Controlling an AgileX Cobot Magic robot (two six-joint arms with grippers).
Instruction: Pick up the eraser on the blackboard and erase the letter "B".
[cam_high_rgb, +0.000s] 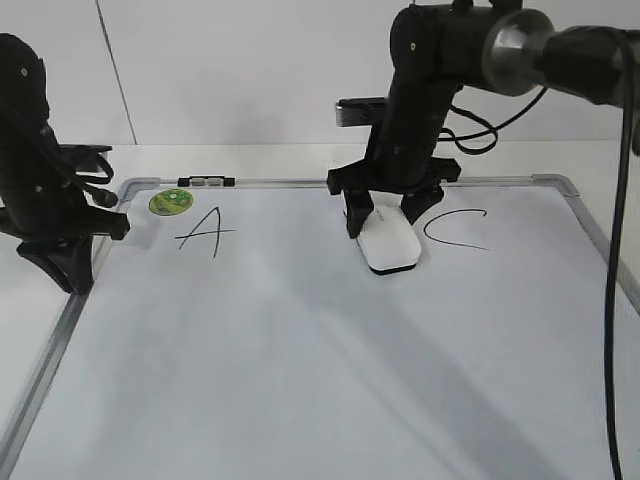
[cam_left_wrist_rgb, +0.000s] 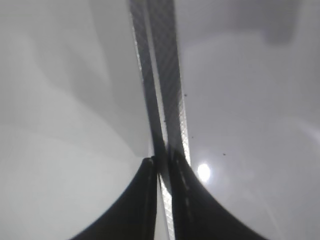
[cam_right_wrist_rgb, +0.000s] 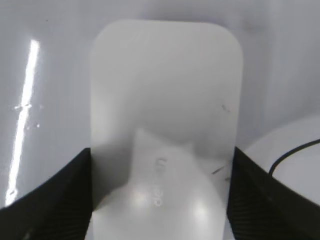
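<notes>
The white eraser (cam_high_rgb: 390, 243) (cam_right_wrist_rgb: 165, 100) lies flat on the blackboard (cam_high_rgb: 300, 380), between the letters "A" (cam_high_rgb: 205, 232) and "C" (cam_high_rgb: 455, 228). My right gripper (cam_high_rgb: 385, 222) (cam_right_wrist_rgb: 161, 155) reaches down over its far end, one finger pressed against each long side. The letter "B" does not show; the eraser and gripper cover the spot between the other two letters. My left gripper (cam_high_rgb: 65, 275) (cam_left_wrist_rgb: 161, 161) is shut, its tips at the board's left frame rail (cam_left_wrist_rgb: 160, 75), with only a thin slit between the fingers.
A round green sticker (cam_high_rgb: 170, 203) sits in the board's top left corner, and a small black-and-silver clip (cam_high_rgb: 205, 181) on the top rail. A stroke of the "C" (cam_right_wrist_rgb: 295, 150) curves just right of the right finger. Cables hang along the right edge (cam_high_rgb: 610, 300).
</notes>
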